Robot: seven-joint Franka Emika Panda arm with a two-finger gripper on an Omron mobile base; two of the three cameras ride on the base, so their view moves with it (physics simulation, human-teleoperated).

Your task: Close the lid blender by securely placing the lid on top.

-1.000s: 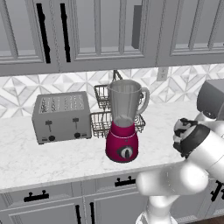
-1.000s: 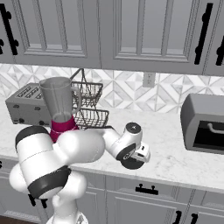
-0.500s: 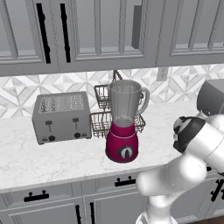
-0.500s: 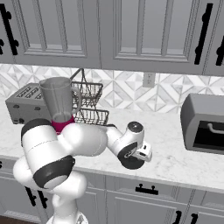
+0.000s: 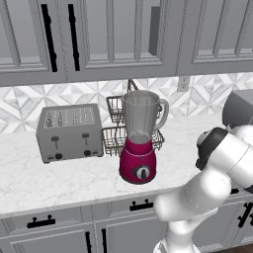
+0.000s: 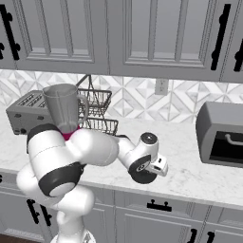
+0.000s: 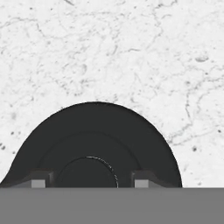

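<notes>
Jaws have narrowed around the lid (image 7: 94, 144) lying on the counter (image 7: 131, 52).

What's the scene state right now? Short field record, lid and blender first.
lid: dark round cap lying flat on the white marble counter, right under the tool
tool: down at the lid, one fingertip either side of its raised centre; grip not confirmed
blender: upright on the counter, jar mouth uncovered
toaster: left of the blender
wire basket: behind the blender
dark box appliance: on the counter at the right, near the wall
task: lid not yet on the jar
</notes>
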